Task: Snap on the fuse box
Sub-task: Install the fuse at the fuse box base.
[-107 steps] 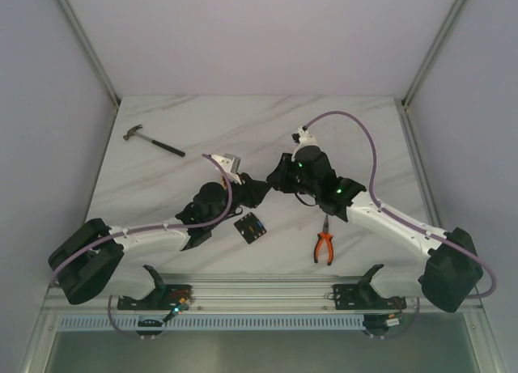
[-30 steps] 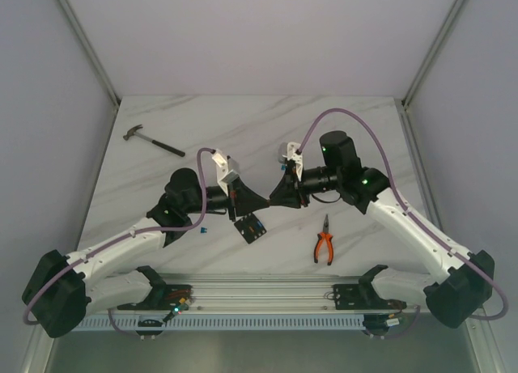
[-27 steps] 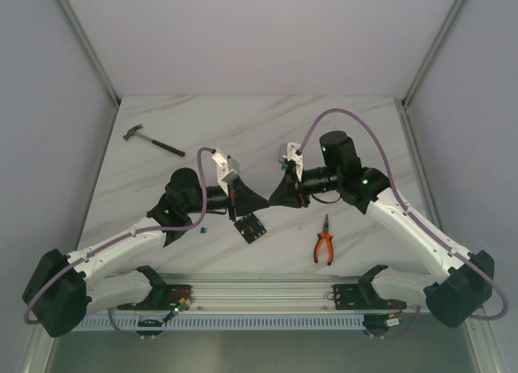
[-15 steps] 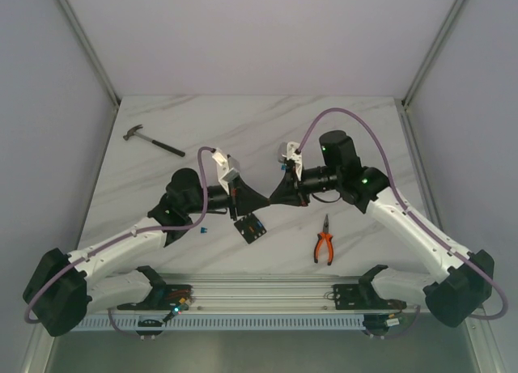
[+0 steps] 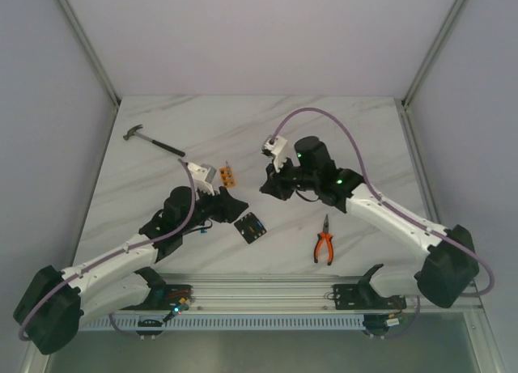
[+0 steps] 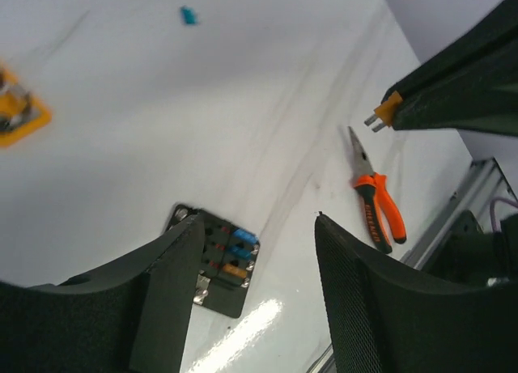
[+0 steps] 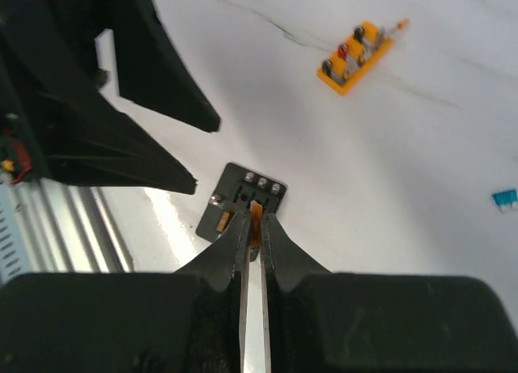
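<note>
A white marble-patterned table (image 5: 340, 130) fills a pale grey-walled enclosure, and two black-and-white arms reach in from its near edge. The left pincer (image 6: 257, 227) is spread wide and holds nothing. It hangs low over the table, and part of the small black square plastic fuse box (image 6: 217, 260) shows between its fingers. The right pincer (image 7: 254, 221) is pressed almost flat on a tiny orange blade fuse (image 6: 387, 112), whose metal prongs stick out past the fingertips. It is held up off the table, above the box in its own wrist view.

A black-handled hammer (image 5: 152, 141) lies well away at the back left. The orange-handled pliers (image 5: 324, 245) rest near the front edge, to the right of the fuse box. The box lies flat between the two arms and neither pincer touches it. A few of its slots already carry blue and orange fuses. A small orange rectangular block (image 5: 227, 175) lies just beyond the left pincer, and a loose blue fuse (image 7: 504, 198) lies on the bare table.

The step in hand looks like bringing the orange fuse to the box; it is not yet seated. The next move calls for lowering the right pincer with the prongs squared to a free slot. A straight, firm push should then click it home. The open left pincer seems placed to steady the box should it skid.
</note>
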Available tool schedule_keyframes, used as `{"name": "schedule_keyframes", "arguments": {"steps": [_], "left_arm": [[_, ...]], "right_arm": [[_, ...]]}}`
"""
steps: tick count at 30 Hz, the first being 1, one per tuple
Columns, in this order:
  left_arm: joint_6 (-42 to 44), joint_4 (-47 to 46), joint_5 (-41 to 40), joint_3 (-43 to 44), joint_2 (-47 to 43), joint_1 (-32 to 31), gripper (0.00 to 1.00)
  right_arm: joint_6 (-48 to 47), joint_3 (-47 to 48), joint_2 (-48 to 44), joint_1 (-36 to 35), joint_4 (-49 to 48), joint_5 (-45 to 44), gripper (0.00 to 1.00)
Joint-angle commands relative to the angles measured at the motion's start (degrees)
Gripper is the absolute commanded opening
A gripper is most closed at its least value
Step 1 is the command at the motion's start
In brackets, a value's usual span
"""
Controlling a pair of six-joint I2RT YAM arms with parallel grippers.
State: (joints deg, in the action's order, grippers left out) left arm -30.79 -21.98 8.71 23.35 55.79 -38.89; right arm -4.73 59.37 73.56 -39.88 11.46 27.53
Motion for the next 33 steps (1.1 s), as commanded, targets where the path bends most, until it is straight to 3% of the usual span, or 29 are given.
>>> {"name": "schedule_keyframes", "arguments": {"steps": [1,9,17,23,33], "left_arm": [[-9.64,2.58,-6.45,-2.97,-1.61,1.36,0.67],[-19.7,2.76,-5.25,-5.21,3.38,2.91,0.69],[-23.97,2.28,-1.95,-5.74,10.3,4.09,0.58],[-26.18,-2.47,0.43,-7.02,14.82,4.08,0.53],[-27.06,-2.88,1.42,-6.23,18.51,4.08,0.49]], "right_arm": [[5.77,-0.75,5.04,-4.75,-3.45,-17.54,0.0],[11.44,2.08,15.76,-11.83,-3.67,-30.49,0.0],[15.28,2.51,20.37,-16.33,-3.13,-37.61,0.0],[16.59,2.67,22.62,-18.61,-3.92,-40.87,0.0],[18.43,0.44,23.97,-19.14,-7.75,-42.79,0.0]]}}
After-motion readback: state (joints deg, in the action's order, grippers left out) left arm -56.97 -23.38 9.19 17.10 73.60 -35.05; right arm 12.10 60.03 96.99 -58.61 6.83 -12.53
